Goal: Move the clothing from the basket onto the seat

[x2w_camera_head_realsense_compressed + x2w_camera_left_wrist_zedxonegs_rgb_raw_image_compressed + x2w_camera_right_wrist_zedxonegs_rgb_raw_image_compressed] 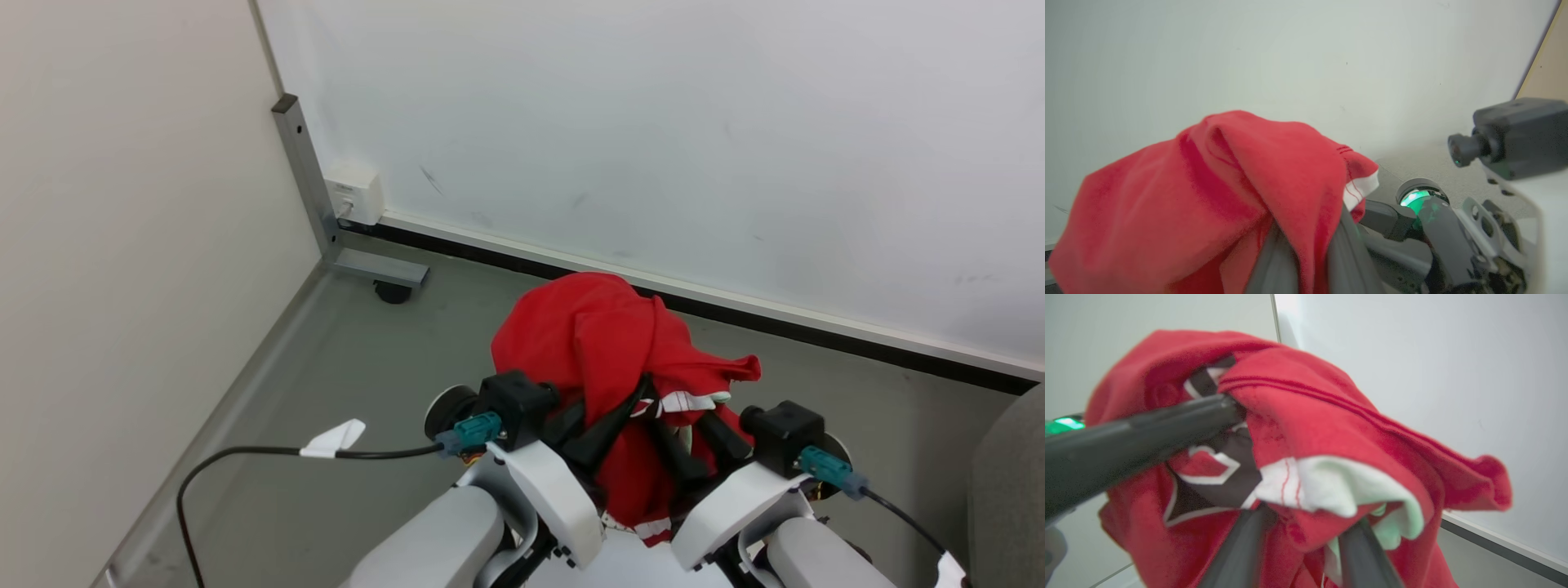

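The red clothing (604,343) with white trim hangs bunched in the air in front of me, held up between both arms. My left gripper (641,392) is shut on a fold of it, and the fabric (1208,196) covers its fingertips (1306,245). My right gripper (686,433) stands open under the cloth, with a white-banded hem (1331,486) draped over and between its two spread fingers (1302,535). The left gripper's dark finger (1147,428) crosses the right wrist view from the left. A corner of the grey seat (1008,490) shows at the far right. A bit of the basket's rim shows below the cloth.
A white panel wall stands close ahead, above grey floor (343,384). A metal frame leg with a caster (392,290) and a white socket box (355,196) sit in the left corner. A black cable with a white tag (331,441) loops at lower left.
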